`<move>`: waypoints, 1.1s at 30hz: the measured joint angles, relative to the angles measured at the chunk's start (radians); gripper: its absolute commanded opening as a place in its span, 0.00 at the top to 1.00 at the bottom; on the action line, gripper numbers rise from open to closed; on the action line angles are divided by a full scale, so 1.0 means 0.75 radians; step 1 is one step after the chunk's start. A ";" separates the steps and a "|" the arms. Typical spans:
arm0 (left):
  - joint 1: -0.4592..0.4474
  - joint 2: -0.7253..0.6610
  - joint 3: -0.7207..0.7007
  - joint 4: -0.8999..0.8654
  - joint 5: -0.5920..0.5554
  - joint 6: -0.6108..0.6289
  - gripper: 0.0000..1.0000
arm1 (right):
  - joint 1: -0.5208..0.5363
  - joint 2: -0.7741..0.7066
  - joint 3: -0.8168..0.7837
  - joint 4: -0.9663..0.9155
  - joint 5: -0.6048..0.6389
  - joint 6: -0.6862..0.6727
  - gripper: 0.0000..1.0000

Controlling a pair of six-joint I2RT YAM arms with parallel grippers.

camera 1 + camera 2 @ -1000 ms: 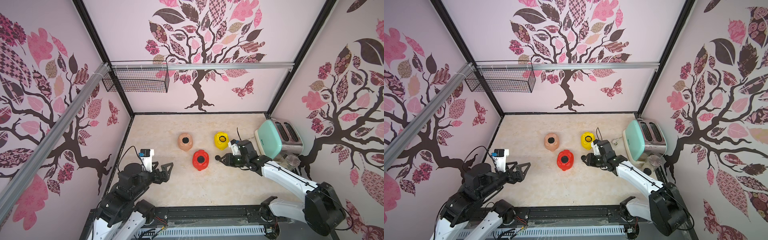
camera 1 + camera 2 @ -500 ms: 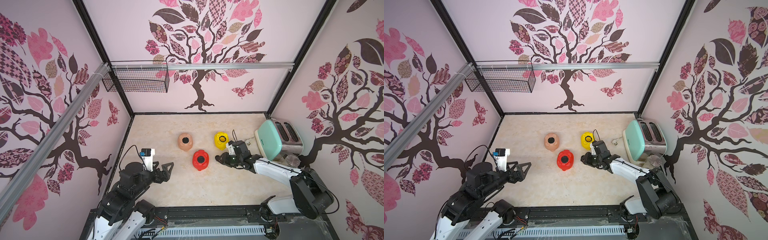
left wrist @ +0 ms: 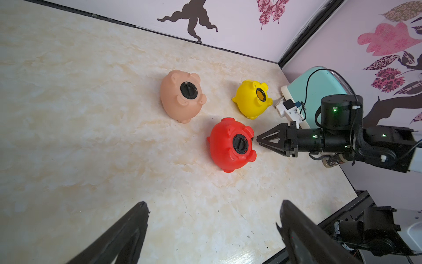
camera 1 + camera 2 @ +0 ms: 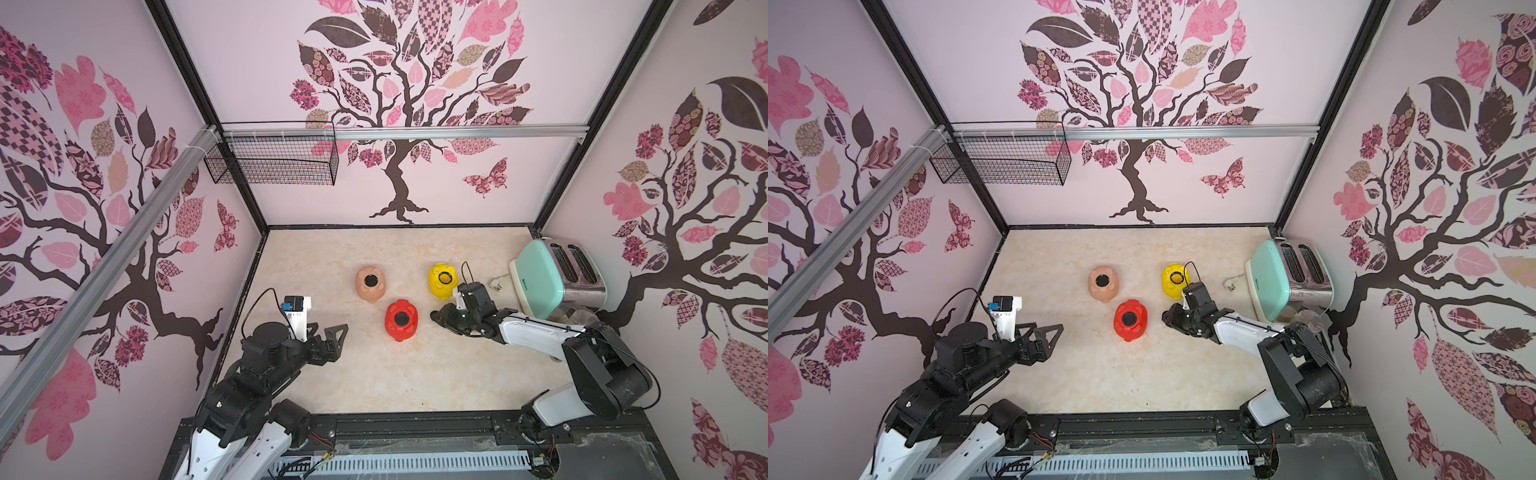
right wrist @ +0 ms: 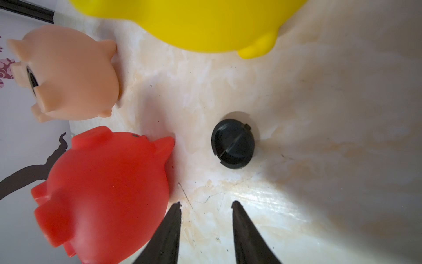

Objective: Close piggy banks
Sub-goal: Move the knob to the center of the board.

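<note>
Three piggy banks lie belly-up mid-table in both top views: peach-pink [image 4: 370, 286], red [image 4: 405, 328] and yellow [image 4: 437, 286]. Black plugs fill the belly holes of the peach-pink [image 3: 173, 100] and red [image 3: 221, 146] ones. The yellow pig's [image 3: 247, 102] hole shows open with a dark rim. A loose black plug [image 5: 233, 144] lies on the table just ahead of my right gripper [image 5: 205, 205], which is open and empty, low between the red and yellow pigs [image 4: 434, 318]. My left gripper [image 4: 336, 332] hovers wide open and empty to the red pig's left.
A mint-green toaster [image 4: 540, 282] stands at the right wall, with its cord's white plug [image 4: 496, 284] on the table beside it. A black wire basket [image 4: 274, 160] hangs on the back-left wall. The black frame rail [image 4: 415, 419] runs along the table's front edge.
The right arm's elbow has moved in toward the back left, while its gripper stays beside the red pig with jaws slightly wider. The left arm has not moved.
</note>
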 measured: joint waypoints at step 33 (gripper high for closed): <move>-0.005 -0.015 0.000 0.000 0.000 0.000 0.08 | 0.000 0.195 0.114 0.067 0.029 0.092 0.57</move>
